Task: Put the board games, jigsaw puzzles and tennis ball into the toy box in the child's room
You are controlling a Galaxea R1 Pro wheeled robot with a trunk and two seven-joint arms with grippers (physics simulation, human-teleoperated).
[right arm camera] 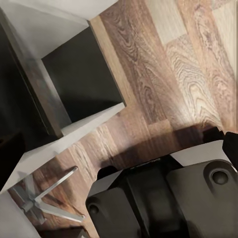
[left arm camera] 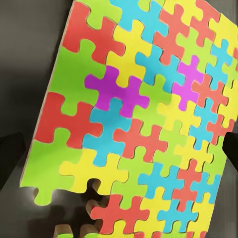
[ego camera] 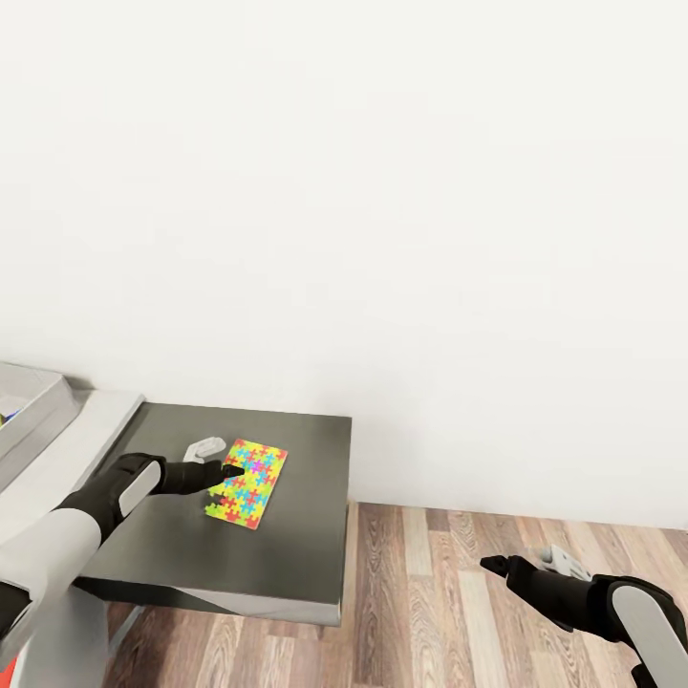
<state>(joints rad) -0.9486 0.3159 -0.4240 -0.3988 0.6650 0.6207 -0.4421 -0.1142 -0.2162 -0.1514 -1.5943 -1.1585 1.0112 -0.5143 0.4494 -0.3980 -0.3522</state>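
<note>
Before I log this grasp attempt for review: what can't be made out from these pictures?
- Left gripper in the head view: its tips overlap the flat multicolour jigsaw puzzle, so open, shut or gripping is unclear.
- Puzzle in the left wrist view: cut off by the frame edges; its far corners are unseen.
- Pale grey toy box: cut off by the head view's left edge; its contents are hidden.
- Right gripper: its finger gap is too small to judge.

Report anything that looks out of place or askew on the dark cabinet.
The jigsaw puzzle lies on the low dark grey cabinet, skewed to its edges. In the left wrist view one corner has a gap with pieces sitting loose. The left end effector hovers at it.
</note>
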